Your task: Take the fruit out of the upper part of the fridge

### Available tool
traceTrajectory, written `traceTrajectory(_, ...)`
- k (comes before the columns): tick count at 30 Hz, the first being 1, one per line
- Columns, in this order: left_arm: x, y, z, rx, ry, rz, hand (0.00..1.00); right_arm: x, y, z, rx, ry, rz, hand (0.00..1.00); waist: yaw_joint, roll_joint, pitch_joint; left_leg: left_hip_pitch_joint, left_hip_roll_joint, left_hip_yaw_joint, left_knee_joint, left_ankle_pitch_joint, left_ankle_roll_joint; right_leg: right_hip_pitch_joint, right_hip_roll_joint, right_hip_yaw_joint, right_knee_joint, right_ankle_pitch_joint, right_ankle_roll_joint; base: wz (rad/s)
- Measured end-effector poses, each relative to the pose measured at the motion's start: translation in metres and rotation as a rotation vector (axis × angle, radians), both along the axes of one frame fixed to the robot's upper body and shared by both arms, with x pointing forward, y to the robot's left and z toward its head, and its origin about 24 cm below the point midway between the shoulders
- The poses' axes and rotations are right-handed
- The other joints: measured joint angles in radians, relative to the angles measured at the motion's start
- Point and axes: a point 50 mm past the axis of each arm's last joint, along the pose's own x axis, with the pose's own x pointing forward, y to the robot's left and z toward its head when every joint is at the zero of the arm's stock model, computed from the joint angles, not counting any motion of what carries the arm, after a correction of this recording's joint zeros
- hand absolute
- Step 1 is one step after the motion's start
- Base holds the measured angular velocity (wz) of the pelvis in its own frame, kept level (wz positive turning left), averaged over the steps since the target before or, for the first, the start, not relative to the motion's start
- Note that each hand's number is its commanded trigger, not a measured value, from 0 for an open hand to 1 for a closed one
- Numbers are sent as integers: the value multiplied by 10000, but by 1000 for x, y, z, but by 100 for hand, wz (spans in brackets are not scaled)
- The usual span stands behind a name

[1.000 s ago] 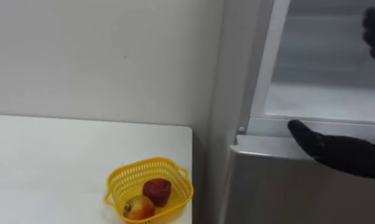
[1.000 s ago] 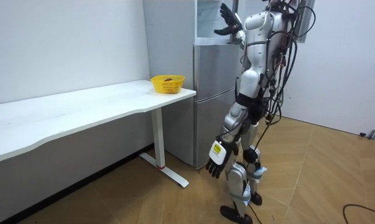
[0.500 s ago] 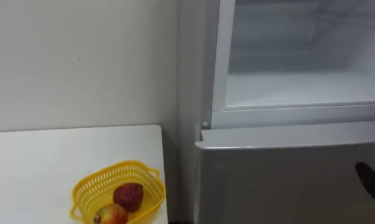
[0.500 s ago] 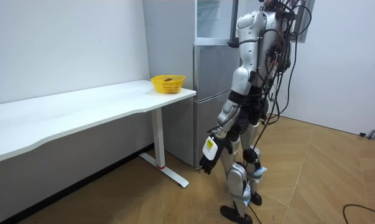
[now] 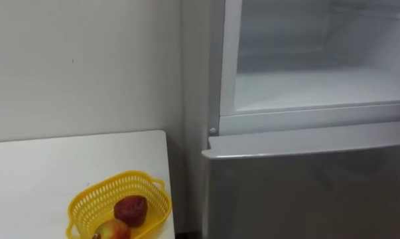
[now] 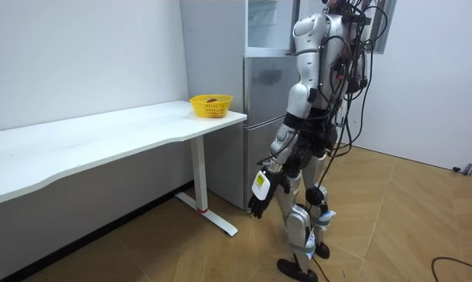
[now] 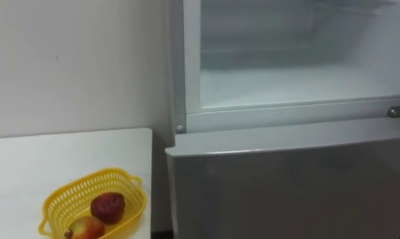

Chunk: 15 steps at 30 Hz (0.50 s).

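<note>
upper fridge compartment (image 5: 319, 86) stands open and bare. a dark red fruit (image 5: 130, 209) and a red-yellow fruit (image 5: 111, 230) lie in the yellow basket (image 5: 120, 178) on the tabletop (image 5: 54, 166) beside it, likely delivered there. so the left robot hand (image 6: 257, 205) hangs slack, fingers loose, empty.

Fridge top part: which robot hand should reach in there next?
Probably right: the open white upper fridge compartment sits toward the robot's right side, while its left hand hangs low beside its leg.

Bright, even indoor light, upper fridge compartment (image 5: 319, 86) washed pale w/ soft haze inside, faint sheen on lower fridge door (image 5: 306, 192), soft shadow under table (image 6: 102, 137), room view.
</note>
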Motion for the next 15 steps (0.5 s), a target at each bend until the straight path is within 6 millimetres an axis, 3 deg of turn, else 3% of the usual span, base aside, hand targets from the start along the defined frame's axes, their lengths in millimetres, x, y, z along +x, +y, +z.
traceTrajectory(6,1,-1,0,50,-91,38,0,-22,-5,-41,2837,660,-1620,0,-107,19,-8,-50,-10,-37,7,1,1,-20,-15,12,-24,-3,5,0)
traceTrajectory(15,0,1,3,201,-506,448,0,-40,-23,-55,6555,-1263,-4438,0,-354,-133,44,109,-47,-33,15,3,3,15,-27,144,-14,-118,35,0)
